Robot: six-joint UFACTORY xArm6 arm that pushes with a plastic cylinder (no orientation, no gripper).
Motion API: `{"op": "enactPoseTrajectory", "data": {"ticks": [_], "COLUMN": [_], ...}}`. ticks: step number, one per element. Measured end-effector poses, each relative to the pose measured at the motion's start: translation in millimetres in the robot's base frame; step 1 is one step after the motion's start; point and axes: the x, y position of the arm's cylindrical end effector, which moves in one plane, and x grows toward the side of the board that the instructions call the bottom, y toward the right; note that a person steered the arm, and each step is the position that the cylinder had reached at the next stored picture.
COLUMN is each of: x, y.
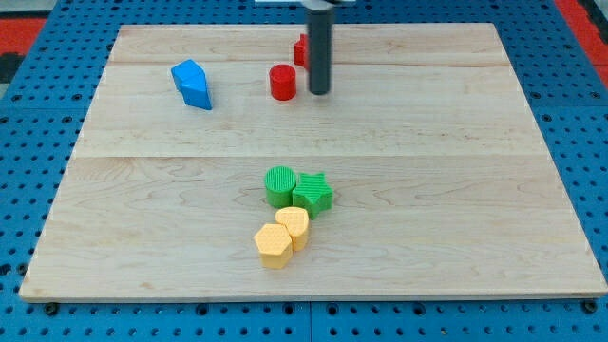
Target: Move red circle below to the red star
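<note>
Just left of the tip, near it but apart, sits the red circle; the red star peeks out behind the rod. No jaws exist, so nothing is held.

On the table, my tip is just right of the red circle. The red star is above the circle, towards the view's top. The blue block is left of it. The green circle, green star, yellow block and yellow hexagon are far below it.
</note>
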Motion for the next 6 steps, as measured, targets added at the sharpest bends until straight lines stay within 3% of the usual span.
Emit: {"op": "enactPoseTrajectory", "data": {"ticks": [1, 2, 3, 5, 6], "x": [57.9, 21.1, -9.2, -19.7, 29.4], "y": [-97.5, -138.0, -130.1, -54.7, -97.8]}}
